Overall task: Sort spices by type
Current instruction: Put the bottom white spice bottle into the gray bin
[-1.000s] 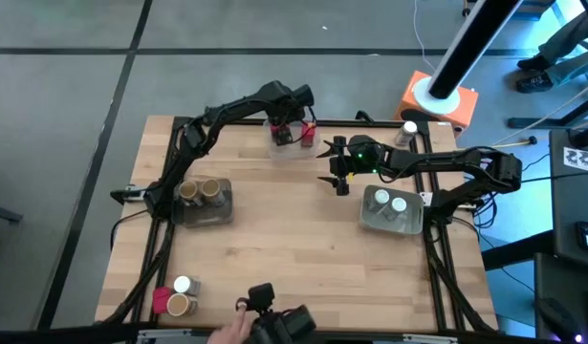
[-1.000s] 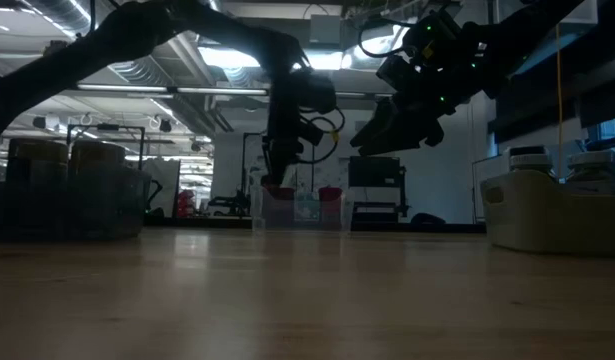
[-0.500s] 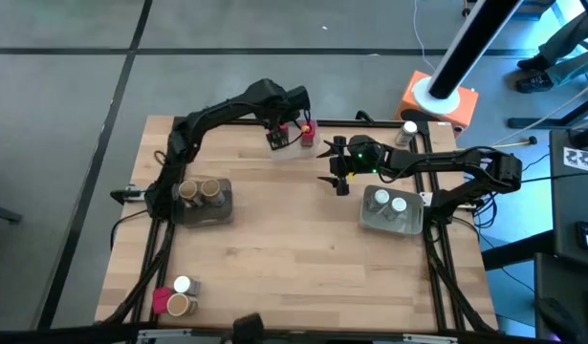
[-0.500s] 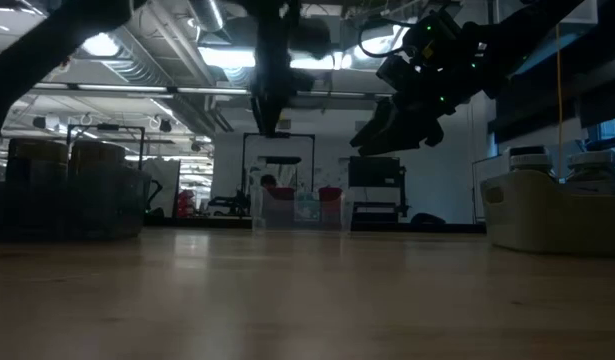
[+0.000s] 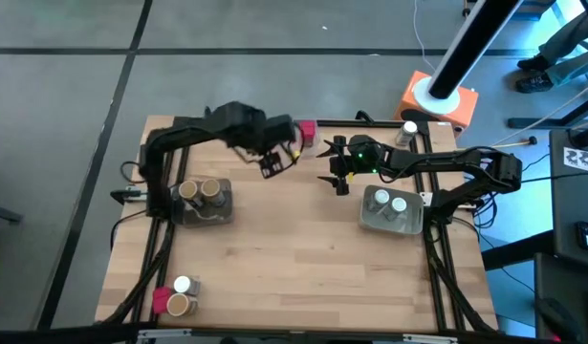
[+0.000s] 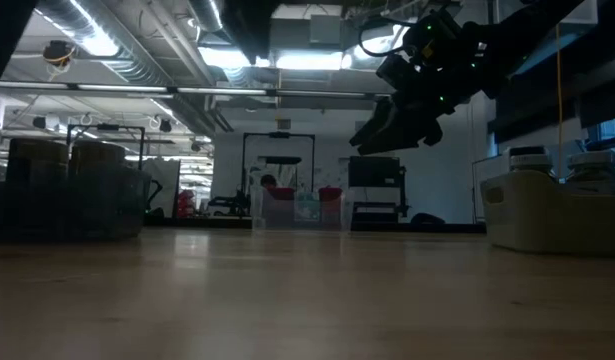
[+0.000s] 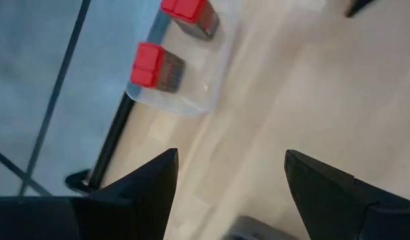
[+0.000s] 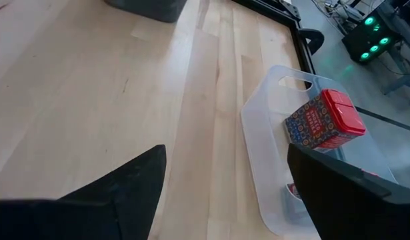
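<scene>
Two red-capped spice blocks (image 7: 151,67) (image 7: 185,10) stand upright in the clear tray (image 5: 292,137) at the table's far edge; one shows in the high view (image 5: 306,128) and in the right wrist view (image 8: 325,120). My left gripper (image 5: 272,161) (image 7: 228,167) hovers open and empty, near-left of the tray. My right gripper (image 5: 337,177) (image 6: 387,125) (image 8: 225,160) hovers open, to the tray's right. Two tan cylinders (image 5: 200,189) stand in the left grey bin. Two white-capped jars (image 5: 389,203) stand in the right grey bin.
At the near-left corner stand a white-capped jar (image 5: 184,285), a red block (image 5: 160,301) and a tan cylinder (image 5: 179,306). Another white-capped jar (image 5: 408,128) stands at the far-right edge beside an orange base (image 5: 439,100). Bare wood lies between the two grey bins.
My left gripper has risen out of the clear tray and swung toward the table's left and near side, leaving the red blocks standing in the tray. A person's hand at the near edge has withdrawn out of view.
</scene>
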Robot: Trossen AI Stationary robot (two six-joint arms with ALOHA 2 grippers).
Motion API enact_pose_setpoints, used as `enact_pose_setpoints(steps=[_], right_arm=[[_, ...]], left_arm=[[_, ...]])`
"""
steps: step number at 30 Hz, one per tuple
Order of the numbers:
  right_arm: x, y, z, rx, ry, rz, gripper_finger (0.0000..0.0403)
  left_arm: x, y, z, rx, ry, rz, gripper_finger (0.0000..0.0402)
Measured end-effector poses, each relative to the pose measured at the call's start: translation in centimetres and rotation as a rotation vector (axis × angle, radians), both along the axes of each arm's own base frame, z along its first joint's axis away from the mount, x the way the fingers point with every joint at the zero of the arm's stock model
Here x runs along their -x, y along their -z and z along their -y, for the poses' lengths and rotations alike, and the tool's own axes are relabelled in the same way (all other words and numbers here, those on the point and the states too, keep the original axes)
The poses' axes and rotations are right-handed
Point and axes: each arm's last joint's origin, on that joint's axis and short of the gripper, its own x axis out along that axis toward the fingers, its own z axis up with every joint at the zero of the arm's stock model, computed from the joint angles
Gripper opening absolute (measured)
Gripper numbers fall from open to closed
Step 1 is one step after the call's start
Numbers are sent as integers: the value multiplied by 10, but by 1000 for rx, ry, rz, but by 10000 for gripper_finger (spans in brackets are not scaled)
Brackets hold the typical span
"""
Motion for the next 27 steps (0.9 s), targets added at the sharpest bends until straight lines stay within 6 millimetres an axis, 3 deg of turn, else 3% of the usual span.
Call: enact_pose_setpoints(steps=[6,27], right_arm=[[0,0,0,-29,16,6,314],[-1,-1,0,-277,152,59,314]], left_arm=[[19,5,36,40,-55,31,257],[58,56,181,399,-312,-49,257]])
